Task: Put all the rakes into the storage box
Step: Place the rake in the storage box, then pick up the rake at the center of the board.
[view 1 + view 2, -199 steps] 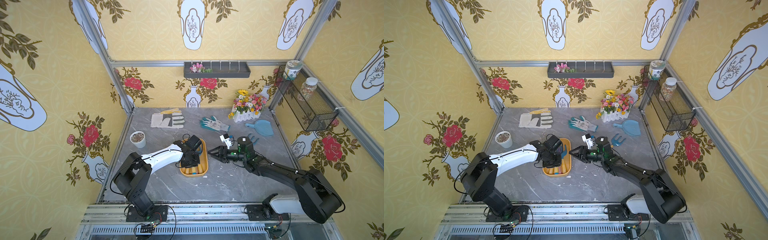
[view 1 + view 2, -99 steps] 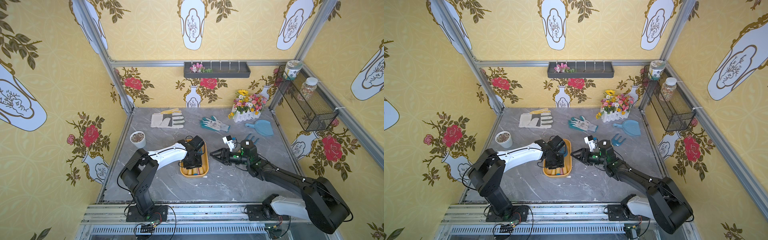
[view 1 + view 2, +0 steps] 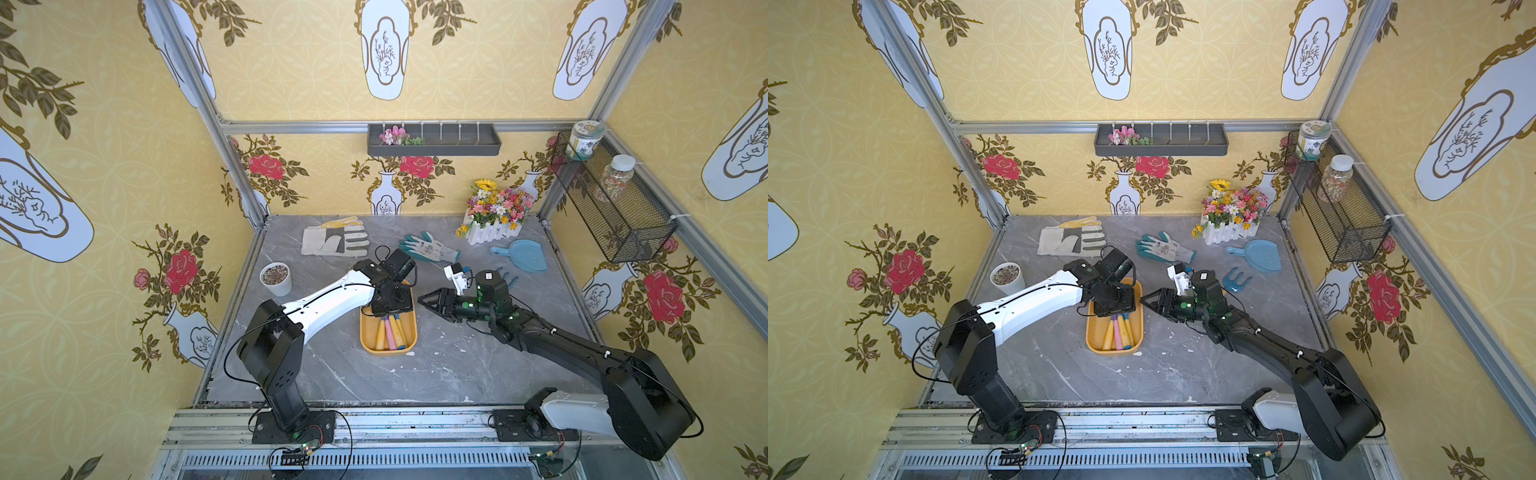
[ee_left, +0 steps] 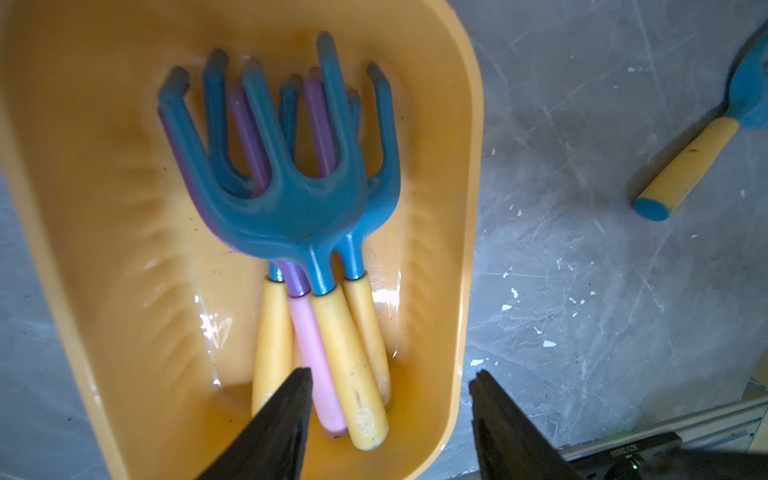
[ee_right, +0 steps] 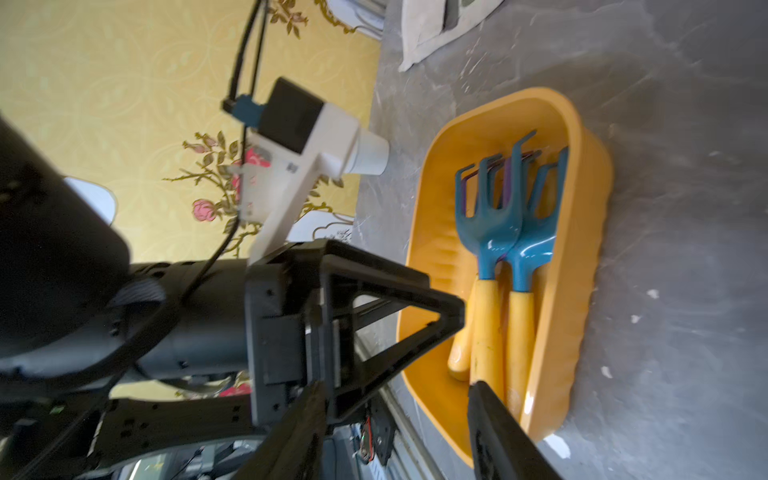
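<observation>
The left gripper (image 4: pixel 390 374) has spread its jaws wide since a second ago. It hovers empty over the storage box (image 4: pixel 465 208). The blue rake (image 4: pixel 299 208) lies inside the box on top of the other rakes. Just right of the box, the right gripper (image 5: pixel 397 384) is partly open and empty. Farther right of the box, a spare rake (image 3: pixel 1236 279) lies on the desk (image 3: pixel 415 382).
</observation>
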Robot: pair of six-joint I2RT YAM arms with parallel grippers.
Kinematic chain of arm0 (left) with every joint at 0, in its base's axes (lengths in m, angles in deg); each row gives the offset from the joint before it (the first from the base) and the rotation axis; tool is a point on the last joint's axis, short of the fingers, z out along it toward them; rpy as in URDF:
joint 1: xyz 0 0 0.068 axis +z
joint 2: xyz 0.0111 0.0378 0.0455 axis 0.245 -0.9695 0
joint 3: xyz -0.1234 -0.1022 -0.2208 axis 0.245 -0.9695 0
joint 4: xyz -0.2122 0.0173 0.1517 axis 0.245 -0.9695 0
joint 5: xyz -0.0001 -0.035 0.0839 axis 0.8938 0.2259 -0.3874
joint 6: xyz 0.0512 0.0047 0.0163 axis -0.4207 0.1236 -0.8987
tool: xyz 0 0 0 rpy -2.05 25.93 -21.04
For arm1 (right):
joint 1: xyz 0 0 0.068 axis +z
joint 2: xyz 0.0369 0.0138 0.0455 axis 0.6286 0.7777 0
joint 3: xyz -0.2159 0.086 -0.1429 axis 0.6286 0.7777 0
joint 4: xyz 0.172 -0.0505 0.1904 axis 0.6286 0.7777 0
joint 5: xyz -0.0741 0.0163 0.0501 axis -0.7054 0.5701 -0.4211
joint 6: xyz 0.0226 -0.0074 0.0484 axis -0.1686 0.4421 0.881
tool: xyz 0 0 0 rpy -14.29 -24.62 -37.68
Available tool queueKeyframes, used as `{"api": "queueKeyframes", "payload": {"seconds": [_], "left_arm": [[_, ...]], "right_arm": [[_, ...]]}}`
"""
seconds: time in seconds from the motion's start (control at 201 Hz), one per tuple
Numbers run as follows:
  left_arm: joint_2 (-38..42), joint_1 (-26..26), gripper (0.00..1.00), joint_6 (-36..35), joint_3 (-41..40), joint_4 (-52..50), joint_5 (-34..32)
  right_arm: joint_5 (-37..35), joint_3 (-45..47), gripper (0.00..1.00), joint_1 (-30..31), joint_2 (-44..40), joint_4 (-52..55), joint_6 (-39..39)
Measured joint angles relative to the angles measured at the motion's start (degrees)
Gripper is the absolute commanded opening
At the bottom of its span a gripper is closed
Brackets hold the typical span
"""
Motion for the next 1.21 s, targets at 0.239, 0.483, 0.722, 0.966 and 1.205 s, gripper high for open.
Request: {"api": "queueKeyframes", "payload": {"seconds": [0.239, 0.483, 0.722, 0.966, 1.205], "left_arm": [[5.6, 1.5, 0.69, 0.8, -2.7, 6.9, -3.1], [5.8, 4.8, 0.69, 1.5, -4.5, 11.6, -3.2], [4.7, 7.2, 0.69, 1.5, -4.5, 12.9, -2.2], [3.9, 9.0, 0.69, 1.0, -3.9, 13.1, -0.6], [3.9, 10.0, 0.69, 0.4, -4.0, 13.1, 0.6]], "right_arm": [[-23.5, -10.9, 0.65, -1.0, 1.9, 25.0, -5.9], [-31.7, -13.5, 0.65, -9.1, 9.1, 38.2, -6.1], [-32.0, -16.3, 0.65, -12.0, 14.8, 39.6, -7.0], [-34.3, -18.2, 0.65, -13.2, 19.3, 41.8, -8.2], [-35.5, -18.2, 0.64, -14.6, 21.8, 42.2, -9.2]]}}
